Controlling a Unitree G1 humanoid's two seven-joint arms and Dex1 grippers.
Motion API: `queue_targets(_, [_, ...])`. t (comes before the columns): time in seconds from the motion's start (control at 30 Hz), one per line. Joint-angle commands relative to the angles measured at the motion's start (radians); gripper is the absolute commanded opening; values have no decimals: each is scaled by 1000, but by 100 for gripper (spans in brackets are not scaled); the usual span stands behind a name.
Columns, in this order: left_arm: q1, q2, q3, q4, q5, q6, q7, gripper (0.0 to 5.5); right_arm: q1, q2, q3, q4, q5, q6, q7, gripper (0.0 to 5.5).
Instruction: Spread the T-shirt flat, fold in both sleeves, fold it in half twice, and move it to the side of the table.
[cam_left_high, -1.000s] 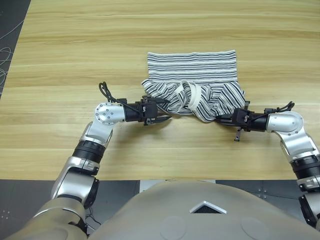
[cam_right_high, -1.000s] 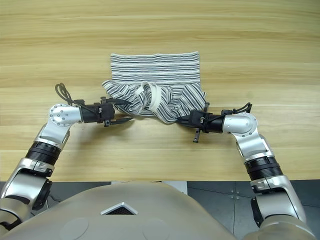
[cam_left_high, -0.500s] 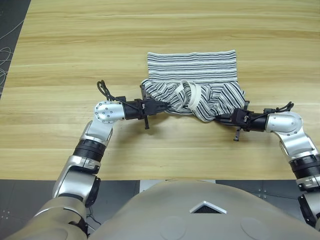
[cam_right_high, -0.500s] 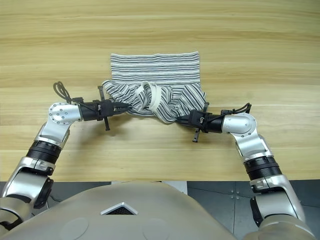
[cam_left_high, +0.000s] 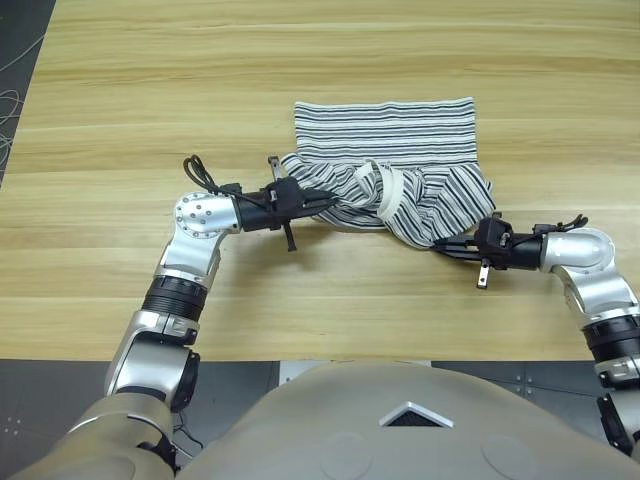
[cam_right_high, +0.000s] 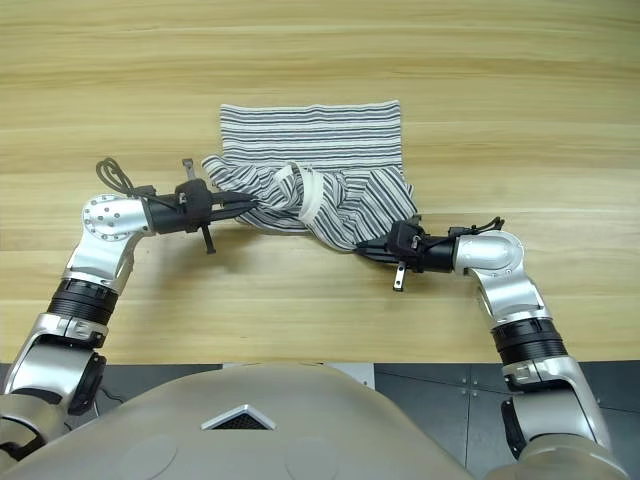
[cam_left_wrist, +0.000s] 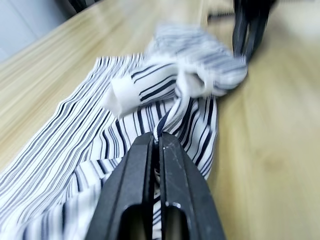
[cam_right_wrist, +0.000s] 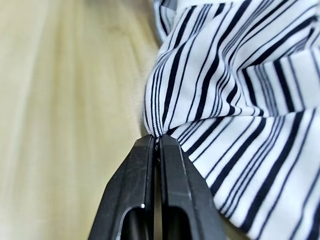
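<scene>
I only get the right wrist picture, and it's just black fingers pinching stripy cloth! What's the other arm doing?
Observer: The left gripper is also shut on the black-and-white striped T-shirt, at the left edge of its bunched part.
Operator: Is the shirt flat?
Observer: Only the far part lies flat on the light wooden table. The near part is crumpled, with a white band of cloth twisted in the middle.
Operator: Where's my gripper holding it?
Observer: The right gripper grips the near right end of the crumpled part, low over the table.
</scene>
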Motion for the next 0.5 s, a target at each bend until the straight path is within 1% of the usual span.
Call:
queue_targets(0.03, [31,55,45,4,-84,134,-102,11,1,-36,-44,39,71,48,127,10])
queue_targets(0.1, [36,67,38,54,-62,153,-125,11,-5,-45,-53,95,73,54,184,10])
queue_targets(0.2, [40,84,-6,151,-2,165,-180,11,-44,-56,-68,225,57,48,259,10])
queue_targets(0.33, [26,100,-44,270,71,121,-217,11,-64,-79,-114,307,86,39,368,10])
queue_targets(0.5, [56,166,-85,352,127,83,-276,11,-71,-122,-128,410,76,17,394,10])
